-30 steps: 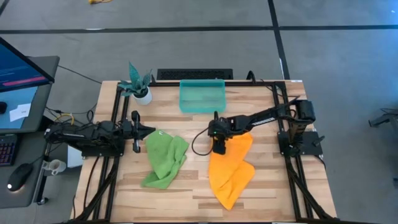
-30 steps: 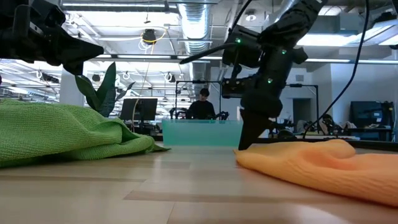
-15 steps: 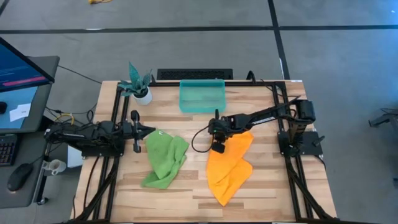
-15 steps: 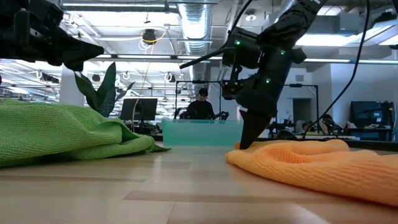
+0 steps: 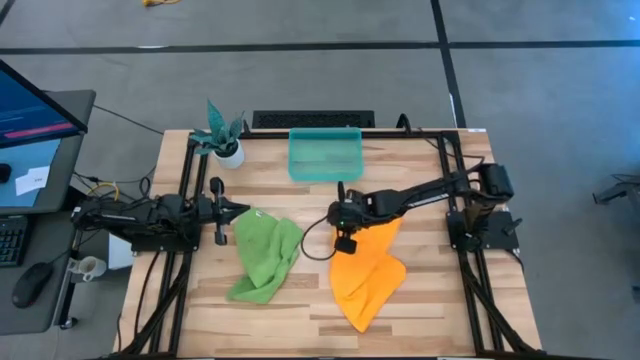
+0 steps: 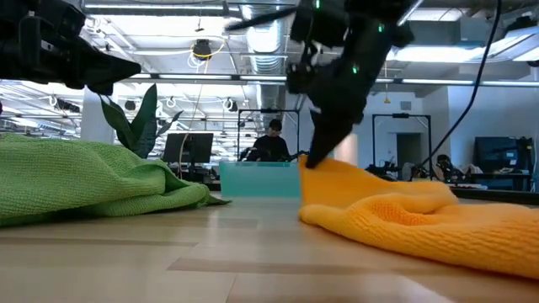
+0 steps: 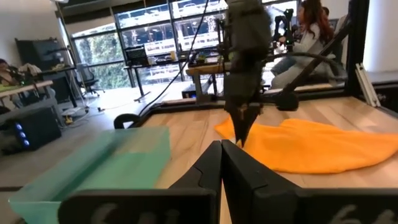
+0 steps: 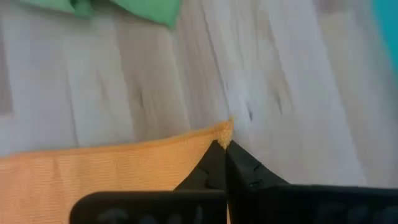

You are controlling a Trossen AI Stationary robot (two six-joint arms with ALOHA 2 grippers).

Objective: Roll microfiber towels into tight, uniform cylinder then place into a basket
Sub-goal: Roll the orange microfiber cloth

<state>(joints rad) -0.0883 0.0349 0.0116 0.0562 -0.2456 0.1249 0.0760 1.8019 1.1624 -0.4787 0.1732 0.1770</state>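
Where right tool (image 8: 222, 144) pinches, orange towel (image 8: 112, 171) corner lifted.

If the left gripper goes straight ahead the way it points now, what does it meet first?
Probably the right gripper, shut on the orange towel's corner and dead ahead of the shut left gripper. The teal basket lies off to one side. Depth is unclear.

I see even, bright overhead light in the high view, with soft shadows. Low view: ceiling strip lights (image 6: 455, 52) glare behind a backlit, dark arm; the near tabletop (image 6: 168, 269) is soft. Right wrist view: wood grain (image 8: 261, 74) is motion-blurred. Left wrist view: bright windows (image 7: 155, 31).
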